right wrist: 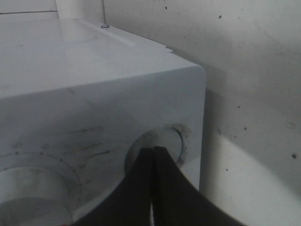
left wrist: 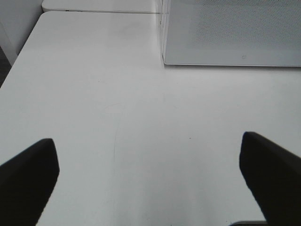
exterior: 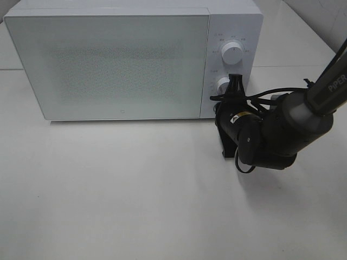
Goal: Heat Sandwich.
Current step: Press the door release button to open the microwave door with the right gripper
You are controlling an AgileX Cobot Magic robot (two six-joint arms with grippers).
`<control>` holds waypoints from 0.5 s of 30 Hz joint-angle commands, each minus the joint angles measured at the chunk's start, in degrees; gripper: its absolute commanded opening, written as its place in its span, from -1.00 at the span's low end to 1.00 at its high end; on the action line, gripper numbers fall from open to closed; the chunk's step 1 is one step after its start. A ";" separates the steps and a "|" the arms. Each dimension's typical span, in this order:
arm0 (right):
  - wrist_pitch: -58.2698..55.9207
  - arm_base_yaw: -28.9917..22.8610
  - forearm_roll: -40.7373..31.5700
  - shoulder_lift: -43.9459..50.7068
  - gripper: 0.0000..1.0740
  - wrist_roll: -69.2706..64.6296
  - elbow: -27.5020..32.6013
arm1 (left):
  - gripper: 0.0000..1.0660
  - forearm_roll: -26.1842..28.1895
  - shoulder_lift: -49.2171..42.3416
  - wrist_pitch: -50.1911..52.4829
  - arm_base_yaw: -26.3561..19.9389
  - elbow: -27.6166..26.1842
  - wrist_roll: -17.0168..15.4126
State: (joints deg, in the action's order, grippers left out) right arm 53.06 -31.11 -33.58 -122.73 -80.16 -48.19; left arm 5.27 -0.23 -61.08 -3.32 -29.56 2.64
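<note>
None of the views shows the sandwich, so its place cannot be told. The microwave (exterior: 133, 59) stands shut; the right claw (exterior: 235, 81), closed, has its tips at the lower knob (exterior: 223, 84); the left claw (left wrist: 146, 143) gapes wide above the bench (left wrist: 94, 94).

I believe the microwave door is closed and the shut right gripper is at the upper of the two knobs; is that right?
Not quite: the shut right gripper is at the lower knob, not the upper knob, as the exterior high view shows. The microwave door is indeed closed.
</note>
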 commanded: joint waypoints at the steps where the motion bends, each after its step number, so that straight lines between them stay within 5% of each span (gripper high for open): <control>1: 6.42 0.40 0.00 0.46 -1.00 0.74 -0.80 | 0.88 -0.06 -0.40 0.00 0.34 0.06 -0.23; 15: 7.45 1.03 -1.55 -0.80 -1.00 1.20 -3.44 | 0.88 -0.06 -0.40 0.00 0.34 0.06 -0.23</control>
State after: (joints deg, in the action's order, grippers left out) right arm 54.32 -31.34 -35.58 -123.53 -79.81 -48.93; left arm 5.27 -0.23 -61.08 -3.32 -29.56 2.64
